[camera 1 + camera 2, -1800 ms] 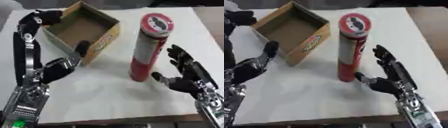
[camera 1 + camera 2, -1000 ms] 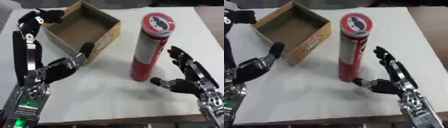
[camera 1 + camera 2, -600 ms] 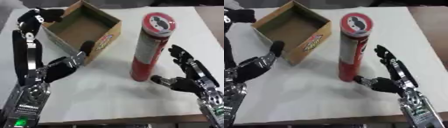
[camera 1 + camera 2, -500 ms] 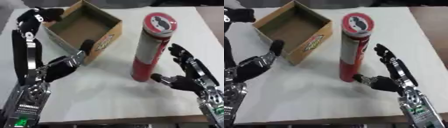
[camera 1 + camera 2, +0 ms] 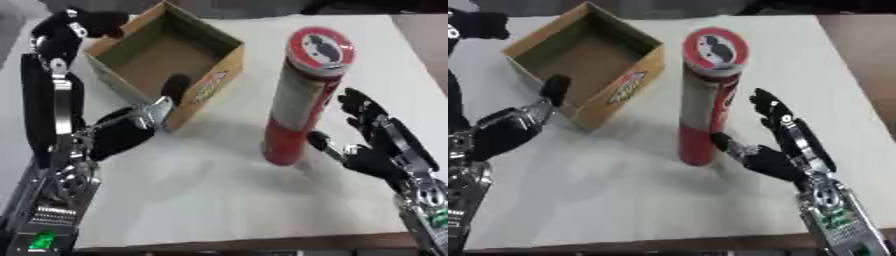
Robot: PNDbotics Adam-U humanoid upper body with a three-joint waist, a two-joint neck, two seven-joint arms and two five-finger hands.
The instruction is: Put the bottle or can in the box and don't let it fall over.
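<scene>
A tall red can (image 5: 302,100) with a pale band and a round printed lid stands upright on the white bench (image 5: 210,200), just left of the right robot hand (image 5: 378,150). That robot hand is released, its fingers spread beside the can's upper half and its thumb reaching toward the can's base; whether it touches is unclear. The open cardboard box (image 5: 166,65) sits beyond and to the left of the can, apart from it. The left robot hand (image 5: 131,130), fingers relaxed, is at the box's near corner, one fingertip raised against its wall.
</scene>
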